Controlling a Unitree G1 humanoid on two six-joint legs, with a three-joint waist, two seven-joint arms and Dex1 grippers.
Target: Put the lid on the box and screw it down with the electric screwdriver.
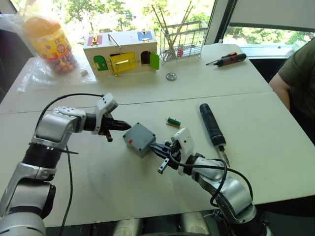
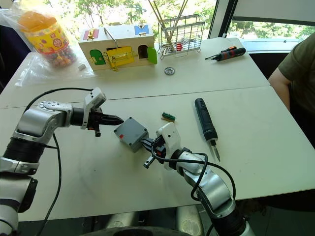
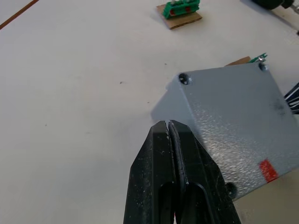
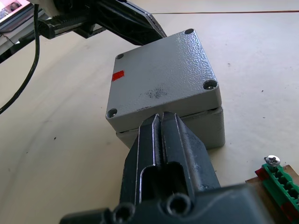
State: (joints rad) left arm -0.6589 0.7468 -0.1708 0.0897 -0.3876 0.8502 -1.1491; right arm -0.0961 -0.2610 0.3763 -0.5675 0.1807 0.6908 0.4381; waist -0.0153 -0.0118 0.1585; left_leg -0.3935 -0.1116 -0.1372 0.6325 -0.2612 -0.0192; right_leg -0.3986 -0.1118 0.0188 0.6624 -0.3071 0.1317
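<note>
The box [image 1: 140,139] sits near the middle of the white surface [image 1: 256,147], and the lid [image 4: 163,77] is already on top of it, a small red mark on the lid's face and a screw hole at each corner. In the right wrist view a narrow seam shows between lid and box along the near edge. The left claw [image 1: 124,126] points at the box from the robot's left, its two black fingers pressed together with nothing between them, the tips just beside the box's far-left edge. The right claw [image 1: 156,147] comes at the box from the opposite side, also closed and empty, its tips at the lid's edge; whether they touch it I cannot tell. The electric screwdriver [image 1: 211,125] lies flat on the surface to the right of the box, well apart from both claws, its metal bit toward the robot. A small green part on a brown base [image 1: 173,122] lies between the box and the screwdriver. At the far side stand a wooden house-shaped box [image 1: 121,51] and a wire rack [image 1: 184,42], with a red-and-black hand screwdriver [image 1: 227,59] off to the right.
</note>
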